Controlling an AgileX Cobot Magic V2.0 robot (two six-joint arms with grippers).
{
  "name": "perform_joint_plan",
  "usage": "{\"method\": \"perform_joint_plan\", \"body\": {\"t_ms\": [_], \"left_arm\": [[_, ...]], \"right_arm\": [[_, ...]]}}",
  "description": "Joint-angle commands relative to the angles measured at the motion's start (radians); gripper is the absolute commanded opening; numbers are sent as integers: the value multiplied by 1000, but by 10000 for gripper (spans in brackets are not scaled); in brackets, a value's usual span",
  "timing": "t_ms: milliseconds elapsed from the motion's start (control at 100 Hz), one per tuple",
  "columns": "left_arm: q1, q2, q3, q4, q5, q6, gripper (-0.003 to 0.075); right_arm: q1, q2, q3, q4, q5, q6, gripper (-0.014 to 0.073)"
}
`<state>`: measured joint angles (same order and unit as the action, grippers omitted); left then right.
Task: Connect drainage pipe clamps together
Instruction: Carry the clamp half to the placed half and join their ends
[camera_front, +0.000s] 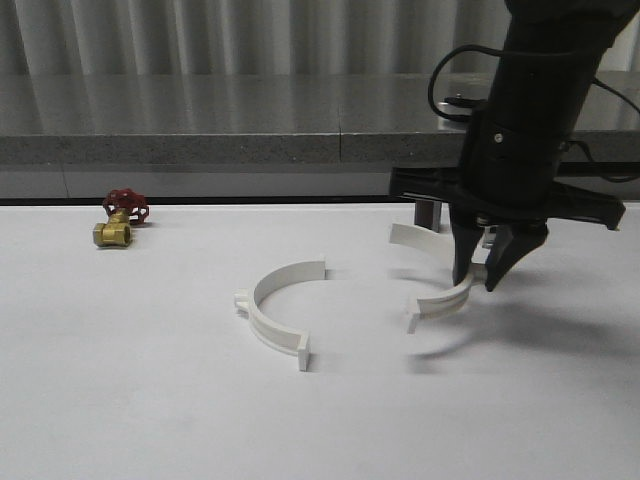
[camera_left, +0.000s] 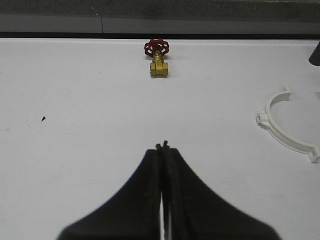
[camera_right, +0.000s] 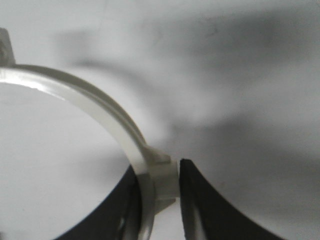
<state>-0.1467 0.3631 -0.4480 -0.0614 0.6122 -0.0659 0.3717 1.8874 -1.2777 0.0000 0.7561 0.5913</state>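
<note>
The right arm (camera_front: 530, 110) is seen as a bulky, matte black column, with black cables looped beside its upper part and a flat black crossbar spread wide above the right pincer (camera_front: 478, 278), whose two fingers are dark and taper to blunt points. The left pincer (camera_left: 163, 150) is formed of two black fingers (camera_left: 145, 200) that broaden toward the wrist, their inner faces lined with rough, finely textured black pads.
</note>
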Motion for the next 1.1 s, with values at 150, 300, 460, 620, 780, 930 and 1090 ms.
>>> {"method": "perform_joint_plan", "body": {"t_ms": [150, 300, 460, 620, 780, 930, 1090], "left_arm": [[2, 8, -28, -12, -70, 0, -20], [2, 8, -28, -12, -70, 0, -20], [2, 8, -28, -12, -70, 0, -20], [2, 8, -28, -12, -70, 0, -20], [2, 8, -28, -12, -70, 0, -20], [2, 8, -28, -12, -70, 0, -20], [2, 8, -28, -12, -70, 0, -20]], "right_arm": [[53, -22, -78, -62, -3, 108, 83], [84, 21, -109, -63, 12, 132, 83], [118, 34, -119, -82, 4, 185, 83], [129, 44, -131, -88, 0, 216, 83], [138, 44, -131, -95, 2, 240, 83], [147, 44, -131, -98, -1, 258, 83], [157, 46, -131, -103, -3, 272, 83]]}}
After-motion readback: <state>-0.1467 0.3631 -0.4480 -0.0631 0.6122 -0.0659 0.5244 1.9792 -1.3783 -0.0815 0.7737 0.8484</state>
